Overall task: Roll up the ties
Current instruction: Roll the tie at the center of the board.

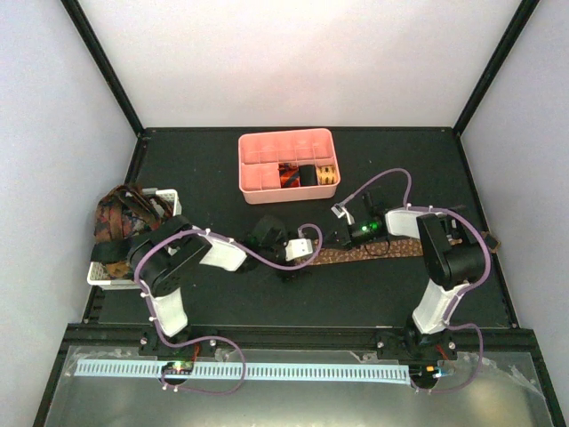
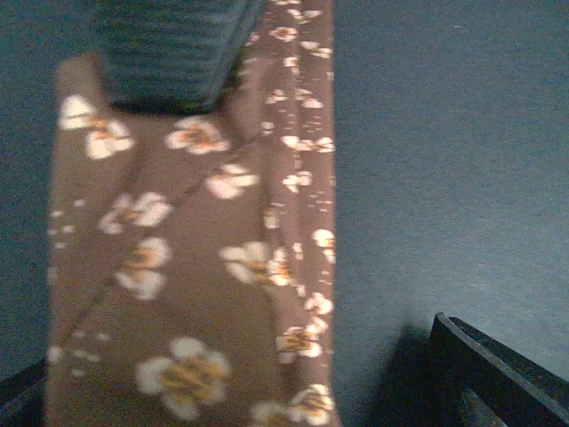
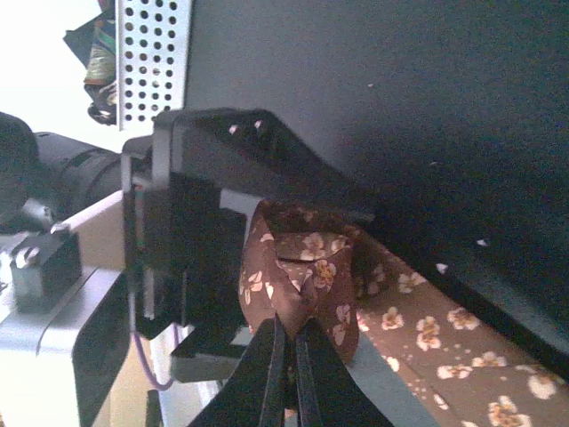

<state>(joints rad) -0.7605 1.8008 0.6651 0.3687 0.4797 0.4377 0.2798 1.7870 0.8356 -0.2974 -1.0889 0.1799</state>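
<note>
A brown tie [image 1: 382, 249] with a small flower print lies flat across the middle of the black table. Its left end is folded up into a loose loop [image 3: 302, 267]. My right gripper [image 3: 289, 347] is shut on the bottom of that loop; in the top view it [image 1: 336, 245] is some way in from the tie's left end. My left gripper [image 1: 307, 256] is right beside it, open, its fingers [image 2: 484, 374] spread either side of the tie [image 2: 196, 267]. Rolled red-orange [image 1: 289, 175], black [image 1: 308, 173] and gold [image 1: 327, 175] ties sit in the tray.
The pink compartmented tray [image 1: 258, 142] stands at the back centre. A white slotted basket [image 1: 169, 197] at the left edge holds a pile of unrolled ties [image 1: 124, 218]. The left gripper's black body [image 3: 196, 231] is close against the loop.
</note>
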